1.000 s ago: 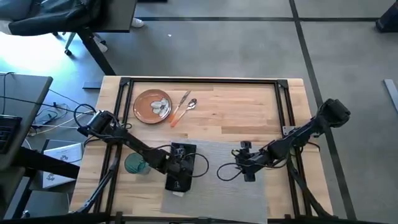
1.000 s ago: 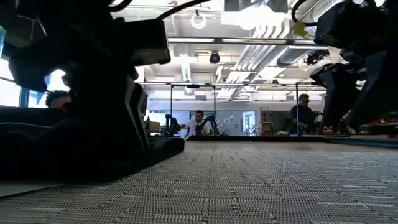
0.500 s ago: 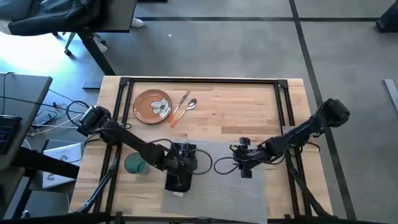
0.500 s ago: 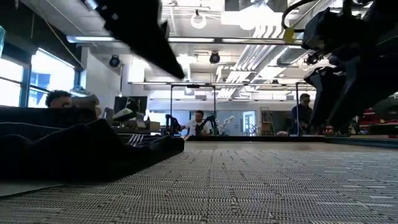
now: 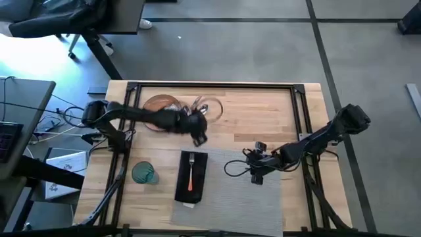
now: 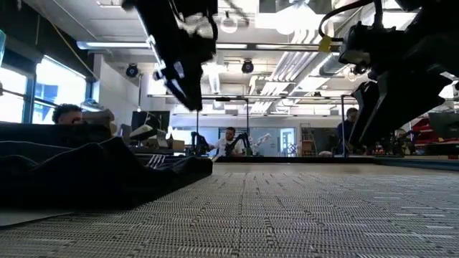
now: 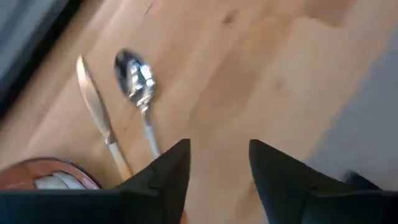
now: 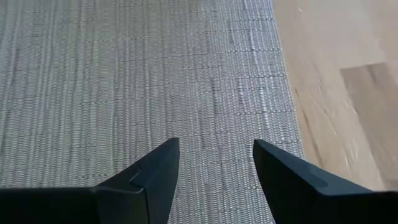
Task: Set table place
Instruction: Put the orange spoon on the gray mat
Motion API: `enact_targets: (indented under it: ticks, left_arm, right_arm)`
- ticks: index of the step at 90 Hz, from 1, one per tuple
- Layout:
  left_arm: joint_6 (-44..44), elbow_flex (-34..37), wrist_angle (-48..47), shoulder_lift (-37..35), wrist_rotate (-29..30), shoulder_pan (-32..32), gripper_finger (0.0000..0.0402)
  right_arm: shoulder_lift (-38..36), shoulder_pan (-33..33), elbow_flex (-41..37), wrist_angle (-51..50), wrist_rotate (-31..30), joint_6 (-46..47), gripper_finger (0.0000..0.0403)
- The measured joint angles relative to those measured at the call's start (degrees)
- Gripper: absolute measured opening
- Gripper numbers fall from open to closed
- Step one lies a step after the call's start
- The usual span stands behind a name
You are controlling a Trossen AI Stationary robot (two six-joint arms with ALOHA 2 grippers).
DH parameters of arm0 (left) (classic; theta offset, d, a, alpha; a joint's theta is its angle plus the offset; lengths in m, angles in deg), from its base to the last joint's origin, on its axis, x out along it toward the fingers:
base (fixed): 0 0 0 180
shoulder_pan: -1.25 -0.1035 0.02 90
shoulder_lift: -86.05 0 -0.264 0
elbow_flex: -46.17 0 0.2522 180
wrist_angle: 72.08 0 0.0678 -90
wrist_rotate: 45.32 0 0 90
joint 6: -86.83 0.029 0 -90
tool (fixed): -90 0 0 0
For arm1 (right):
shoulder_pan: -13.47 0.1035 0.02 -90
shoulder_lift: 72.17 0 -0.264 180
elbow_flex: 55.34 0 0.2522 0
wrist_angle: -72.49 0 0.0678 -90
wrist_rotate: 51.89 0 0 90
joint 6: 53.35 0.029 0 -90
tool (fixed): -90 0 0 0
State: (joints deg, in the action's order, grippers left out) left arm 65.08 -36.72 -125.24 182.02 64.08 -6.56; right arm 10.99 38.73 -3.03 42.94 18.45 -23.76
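The left gripper (image 7: 217, 165), fingers spread and holding nothing, hangs over bare table (image 5: 263, 115) just short of the spoon (image 7: 138, 87) and knife (image 7: 96, 112), beside the orange-brown plate (image 5: 152, 105). The right gripper (image 8: 214, 165), also spread, hovers over the grey placemat (image 5: 230, 197). On that mat lies the black napkin (image 5: 191, 178), an orange-handled fork (image 5: 191, 172), I think, resting on it; the teal glass (image 5: 144, 174) stands just off its edge.

Daylight pours over the floor beyond the table (image 5: 263, 112) at its far left corner, bleaching that area pale blue-white. In the low view, ceiling lamps glare and both arms read as dark silhouettes. The left arm smears with motion blur overhead; spoon (image 7: 138, 84) and knife (image 7: 96, 112) look soft.
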Motion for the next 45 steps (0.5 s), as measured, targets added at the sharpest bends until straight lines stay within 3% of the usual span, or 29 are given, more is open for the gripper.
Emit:
enact_targets:
  ticks: [21,29,45]
  left_arm:
    - [5.73,0.07,1.34,6.15,-3.72,-11.79,0.0182]
    - [7.80,0.09,3.28,8.83,-7.10,-13.63,0.0178]
    - [9.40,0.09,6.08,13.40,-7.22,-15.16,0.0170]
  right_arm:
    - [0.00,0.02,0.00,-0.31,-1.59,0.61,0.0193]
    - [0.00,0.02,-0.02,-0.38,-1.81,1.44,0.0193]
    - [0.00,0.00,-0.04,-0.76,-3.21,1.51,0.0193]
